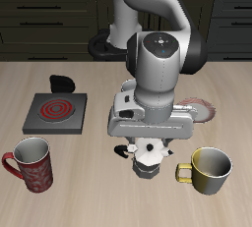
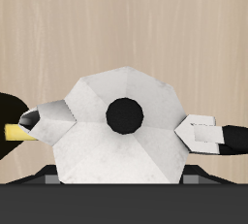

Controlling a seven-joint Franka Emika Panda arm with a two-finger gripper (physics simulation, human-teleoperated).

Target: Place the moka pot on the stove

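Note:
The moka pot (image 1: 148, 159) is small, silver and faceted, and stands on the table near its front edge. My gripper (image 1: 147, 148) hangs straight above it, with the pot's top showing in front of the hand. In the wrist view the pot (image 2: 121, 121) fills the middle, showing its black lid knob (image 2: 124, 114), spout (image 2: 50, 121) and black side handle (image 2: 221, 137). The jaws look spread, with the pot's top between them, and the fingertips themselves do not show. The stove (image 1: 56, 111), a flat dark square with a red spiral coil, lies farther back and off to the side, with a black knob piece (image 1: 63, 82) behind it.
A red patterned mug with a red handle (image 1: 31, 164) stands in front of the stove. A yellow mug (image 1: 209, 170) stands close beside the pot, and its rim shows in the wrist view (image 2: 14, 129). A pinkish-rimmed plate (image 1: 204, 105) lies half hidden behind my arm.

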